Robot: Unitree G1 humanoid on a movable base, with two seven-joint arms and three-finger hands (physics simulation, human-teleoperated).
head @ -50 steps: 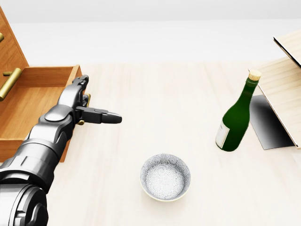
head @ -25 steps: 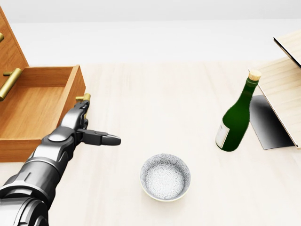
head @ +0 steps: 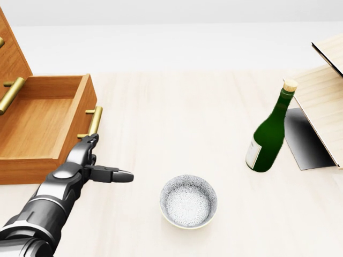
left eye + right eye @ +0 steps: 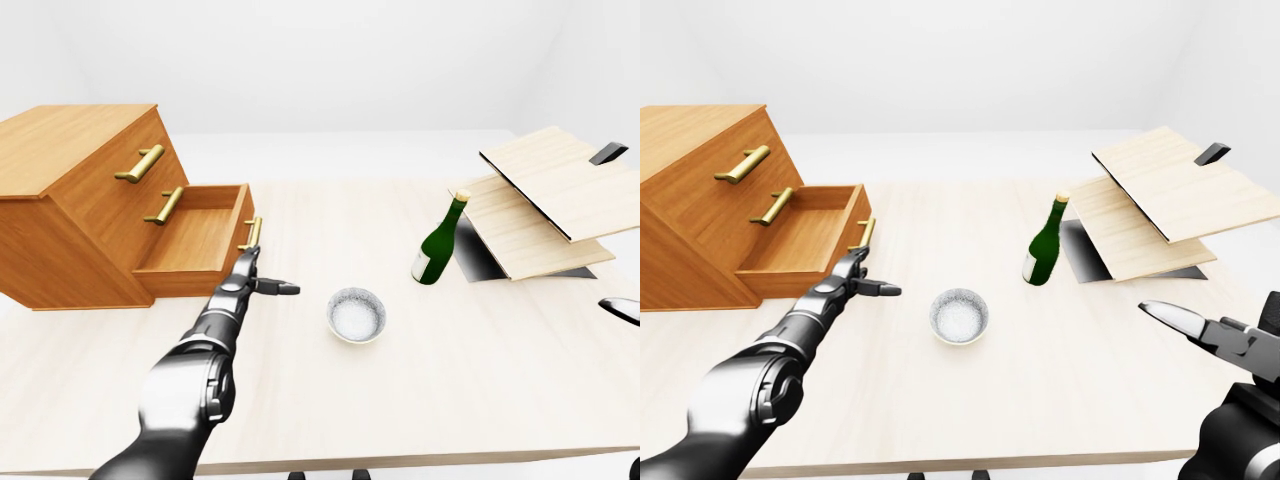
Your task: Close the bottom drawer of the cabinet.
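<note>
At the table's left edge stands the wooden cabinet (image 4: pixel 75 200), its bottom drawer (image 4: pixel 195 240) pulled well out toward the table's middle, so the task is not yet done; the two drawers above it sit flush, their brass handles (image 4: pixel 140 163) showing. The open drawer's own brass handle (image 3: pixel 94 122) runs along its front panel, and the left hand (image 3: pixel 94 160) hovers just beside that handle, at its lower end in the head view, fingers spread and gripping nothing, one finger (image 3: pixel 115 175) pointing out toward the bowl. Judging by this placing, the hand is lined up against the drawer front to push it in rather than to grasp it. Near the table's middle sits a patterned bowl (image 3: pixel 188 201), apart from the hand and clear of the drawer's path. Further right a corked green bottle (image 3: pixel 269 133) stands upright beside leaning wooden boards (image 4: pixel 545 205) at the table's right edge. The right hand (image 4: pixel 1200 330) waits off the lower right corner, fingers apart, empty.
</note>
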